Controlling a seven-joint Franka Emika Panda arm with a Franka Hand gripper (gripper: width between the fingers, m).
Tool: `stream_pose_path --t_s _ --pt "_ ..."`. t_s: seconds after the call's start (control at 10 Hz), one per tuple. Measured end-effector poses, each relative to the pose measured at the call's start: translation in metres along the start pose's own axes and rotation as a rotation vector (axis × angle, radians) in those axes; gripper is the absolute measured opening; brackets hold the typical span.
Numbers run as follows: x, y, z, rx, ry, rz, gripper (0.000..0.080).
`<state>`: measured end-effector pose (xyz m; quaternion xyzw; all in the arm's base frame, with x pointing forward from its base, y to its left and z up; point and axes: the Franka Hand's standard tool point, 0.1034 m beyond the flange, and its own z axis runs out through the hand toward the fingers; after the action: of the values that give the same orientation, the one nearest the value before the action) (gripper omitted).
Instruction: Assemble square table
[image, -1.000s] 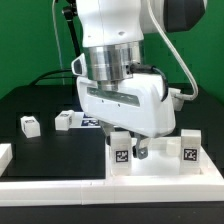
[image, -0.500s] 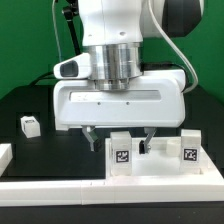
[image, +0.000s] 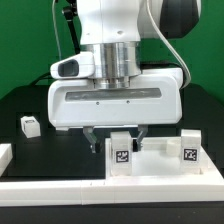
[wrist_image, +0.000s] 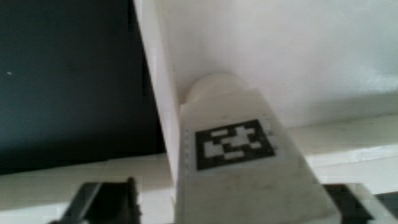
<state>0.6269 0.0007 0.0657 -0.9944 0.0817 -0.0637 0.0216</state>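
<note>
Exterior view is showing the claw (image: 117, 143) hanging spread around an upright tagged leg (image: 121, 153); the leg is standing between the fingers (wrist_image: 107, 203), with a gap showing beside one finger.

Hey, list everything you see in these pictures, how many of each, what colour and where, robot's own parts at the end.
table legs: three, white with black-white tags; one upright at centre, one upright at the exterior view's right, one small, apart at its left
square tabletop: one, white, around the two upright legs, mostly hidden
border rails: two, white; one along the front edge, one end at the exterior view's left
work table: one, black
cables: black, behind the arm
backdrop: green
robot arm: one, white
tool: one, white body, dark fingers either side of the centre leg, gap showing
</note>
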Motion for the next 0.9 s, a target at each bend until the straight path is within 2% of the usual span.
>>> stream_pose_path --t_s 0.1,0.2,0.5,0.7,0.9 --pt "-0.0001 -0.0002 0.0002 0.001 0.000 0.072 0.0385" --pt "-0.0001 0.0000 0.0002 0.001 0.000 0.142 0.0287" --pt "-0.0003 -0.0004 0.0001 0.001 -0.003 0.365 0.0287" --pt "0.0002 -0.0007 0.0002 -0.007 -0.052 0.692 0.0287" --pt "-0.0007 -0.0007 0.0003 0.018 -0.087 1.008 0.0288"
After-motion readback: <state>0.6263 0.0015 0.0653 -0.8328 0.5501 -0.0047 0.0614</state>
